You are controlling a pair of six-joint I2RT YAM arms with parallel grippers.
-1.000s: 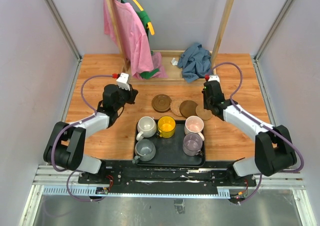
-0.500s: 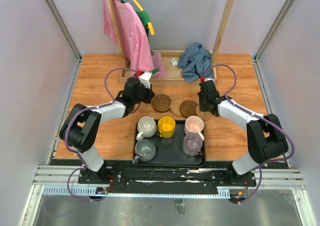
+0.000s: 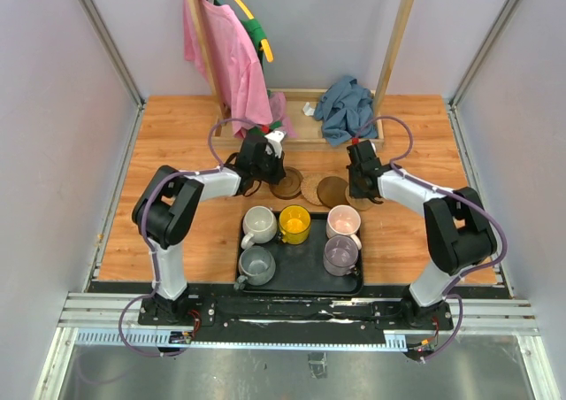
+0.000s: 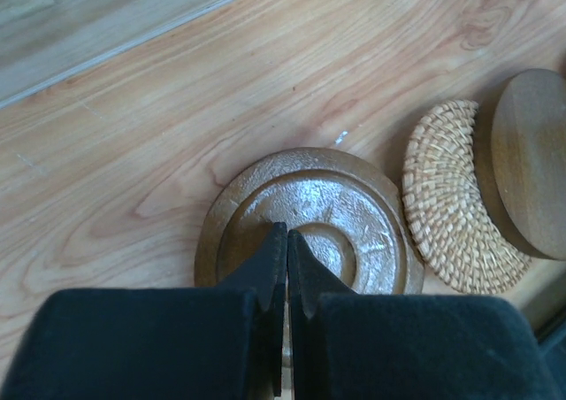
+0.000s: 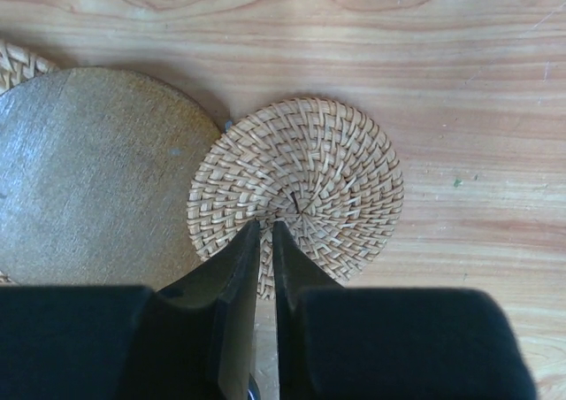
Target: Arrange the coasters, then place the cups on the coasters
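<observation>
Your left gripper [image 4: 286, 234] has its fingers pressed together with nothing between them. Its tips are over the middle of the dark brown ringed coaster [image 4: 309, 227], and you cannot tell whether they touch it. Just to that coaster's right lies a woven coaster [image 4: 442, 207], and a plain brown coaster [image 4: 531, 157] overlaps the woven one's far side. Your right gripper [image 5: 265, 227] has its fingers drawn almost together, with only a thin slit left and nothing clamped in it. Its tips point down near the middle of a second woven coaster [image 5: 301, 183], which sits against the plain brown disc on its left. From above you see 4 coasters in a crowded row across the middle of the wooden table [image 3: 177, 134], with both arms reaching in at the 2 ends of the row. All 5 cups stand on the black tray [image 3: 301, 278] at the near side. The off-white mug [image 3: 259, 223], yellow mug [image 3: 294, 224] and pale pink mug [image 3: 343, 221] are along its far edge. The grey mug [image 3: 256, 265] and lilac mug [image 3: 340, 255] are nearer you. No cup sits on a coaster yet.
</observation>
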